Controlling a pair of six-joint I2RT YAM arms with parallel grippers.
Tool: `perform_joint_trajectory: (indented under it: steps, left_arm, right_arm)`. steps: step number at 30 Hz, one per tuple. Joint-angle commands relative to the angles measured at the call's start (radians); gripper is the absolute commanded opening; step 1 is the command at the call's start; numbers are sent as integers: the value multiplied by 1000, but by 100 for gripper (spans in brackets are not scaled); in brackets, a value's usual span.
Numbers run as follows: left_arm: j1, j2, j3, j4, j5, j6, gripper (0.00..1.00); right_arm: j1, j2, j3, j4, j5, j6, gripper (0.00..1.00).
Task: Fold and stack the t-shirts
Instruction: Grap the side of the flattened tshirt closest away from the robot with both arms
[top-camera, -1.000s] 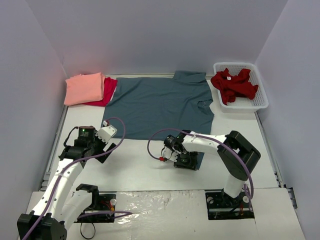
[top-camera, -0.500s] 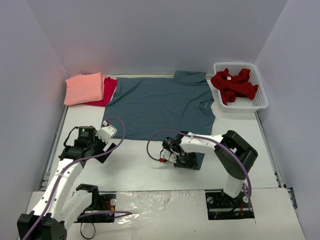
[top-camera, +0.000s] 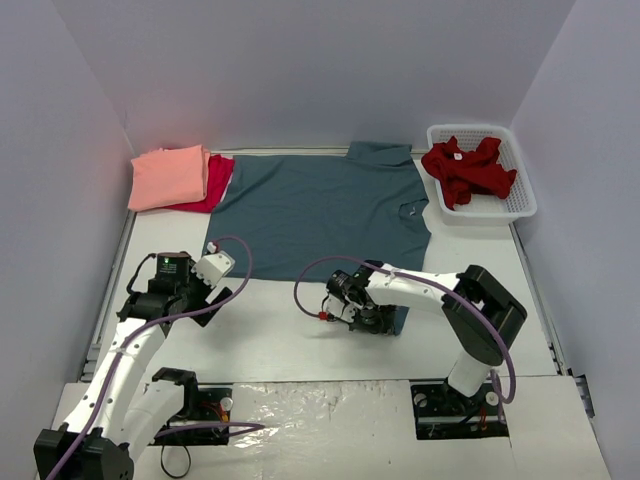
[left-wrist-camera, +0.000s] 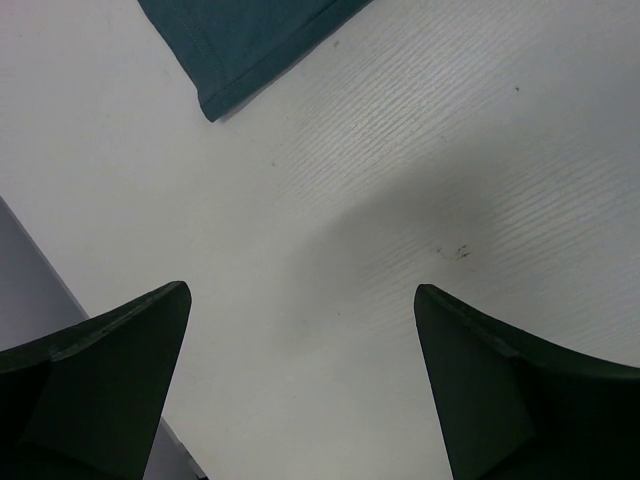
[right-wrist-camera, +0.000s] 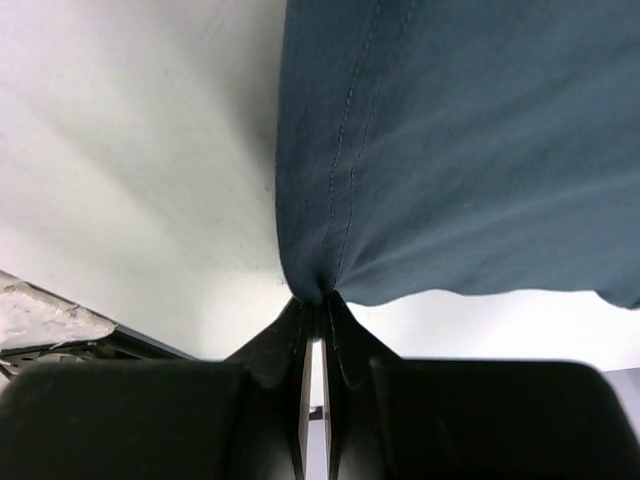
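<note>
counter (top-camera: 270, 345): white, under both sets of jaws
slate-blue t-shirt (top-camera: 320, 215): flat, ahead of both jaws
basket (top-camera: 520, 205): far beyond right jaws, holds dark red t-shirt (top-camera: 468, 170)
salmon-pink t-shirt (top-camera: 168, 177): folded over crimson t-shirt (top-camera: 218, 180), far beyond left jaws
right jaws: pinching slate-blue hem corner
left jaws: spread wide, nothing held

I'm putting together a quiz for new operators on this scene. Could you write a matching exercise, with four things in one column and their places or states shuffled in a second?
Things:
1. slate-blue t-shirt
2. salmon-pink t-shirt
3. dark red t-shirt
4. left gripper

Places or states:
A. crumpled in the white basket
B. open above bare table
C. spread flat, near corner pinched by the right gripper
D. folded at the far left, on the crimson t-shirt

Pairs: 1-C, 2-D, 3-A, 4-B
</note>
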Motion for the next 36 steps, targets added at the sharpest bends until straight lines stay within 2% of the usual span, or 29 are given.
perform_joint_trajectory:
  steps: [1, 11, 15, 20, 23, 25, 34, 36]
  left_arm:
    - [4, -2, 56, -12, -21, 58, 94]
    - [6, 100, 58, 62, -39, 185, 94]
    - [6, 190, 71, 102, -20, 231, 95]
    - [9, 300, 104, 141, 28, 289, 96]
    - [16, 359, 114, 160, 48, 341, 100]
    - [27, 391, 128, 155, 77, 389, 94]
    - [157, 601, 252, 112, 214, 519, 92]
    - [187, 653, 291, 82, 238, 553, 86]
  right_arm:
    - [-2, -63, 27, -86, 9, 5, 0]
    - [-31, -119, 25, -140, -22, -15, 0]
    - [-45, -115, 16, -143, -34, -21, 0]
    - [-114, -117, 10, -157, -40, -41, 0]
    - [-163, -125, 7, -166, -40, -53, 0]
    - [-186, -134, 2, -166, -69, -54, 0]
    - [-254, -137, -3, -168, -85, -44, 0]
    - [-264, -117, 1, -168, -86, -43, 0]
